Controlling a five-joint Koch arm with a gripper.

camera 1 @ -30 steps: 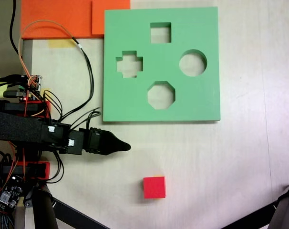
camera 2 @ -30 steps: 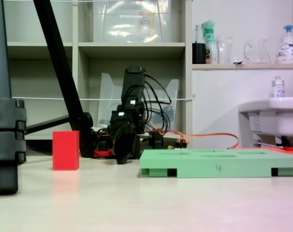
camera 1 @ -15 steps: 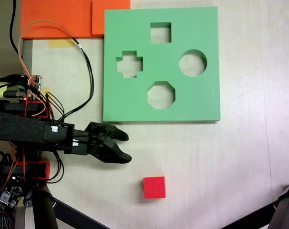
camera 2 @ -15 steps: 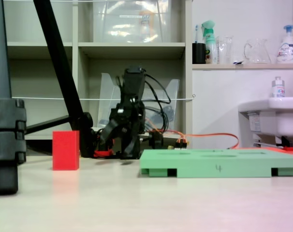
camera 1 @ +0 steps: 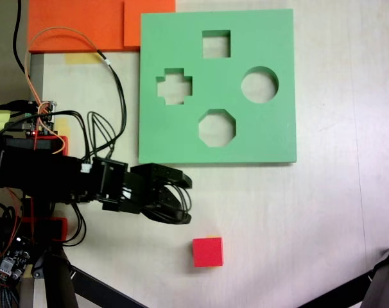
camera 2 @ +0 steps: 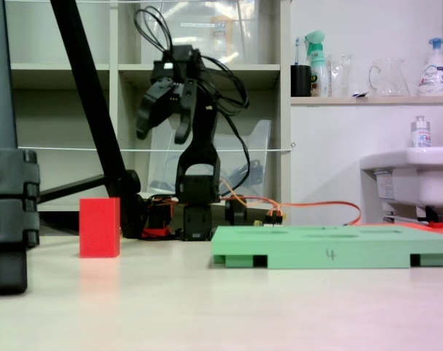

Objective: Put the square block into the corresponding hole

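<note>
In a fixed view from above, the black gripper (camera 1: 183, 201) is at the left, its two curved jaws spread apart and holding nothing. Right of it and nearer, the square block (camera 1: 207, 251), a matte bright red foam cube, lies on the pale smooth table (camera 1: 323, 212), apart from the gripper. Further right and far, the flat green foam board (camera 1: 271, 135) has the corresponding hole (camera 1: 216, 43), a square cutout at its far edge. In a low fixed view, the gripper (camera 2: 161, 129) hangs high before shelves (camera 2: 61, 69).
</note>
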